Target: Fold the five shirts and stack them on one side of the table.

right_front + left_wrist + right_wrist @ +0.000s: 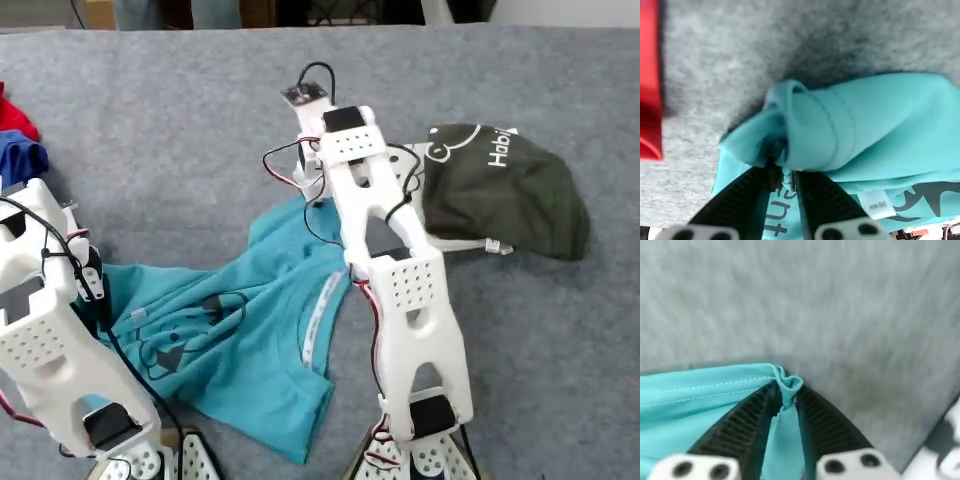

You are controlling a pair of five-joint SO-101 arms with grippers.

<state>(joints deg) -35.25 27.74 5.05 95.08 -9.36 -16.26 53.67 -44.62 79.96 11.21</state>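
So the grey felt table [180,120] takes up pretty much the whole high view, and the teal shirt [240,350] is sprawled across the lower middle of it, rumpled and half twisted, nowhere near flat. A dark green shirt [510,195] lies in a rounded heap at the upper right, well apart from the teal one. Over at the left edge there's a blue shirt [20,160] with a red shirt [12,118] just above it.

Both arms are on the teal shirt. The left gripper [783,175] has its fingers closed down on a bunched-up wad of fabric at the shirt's left end, near the red shirt. The right gripper [786,399] is pinched tight on a little pucker of stitched hem at the shirt's upper edge, in the middle of the high view.

Handling-wise, this looks like thin, light, floppy knit, so it'll sag and fold over itself the moment it's lifted. It probably drags a bit on the felt rather than sliding. Hemmed edges and corners are the spots to grab, since the double layer gives the fingers something to bite. The left's grab is a thick lump, so the shirt likely won't spread evenly from it.
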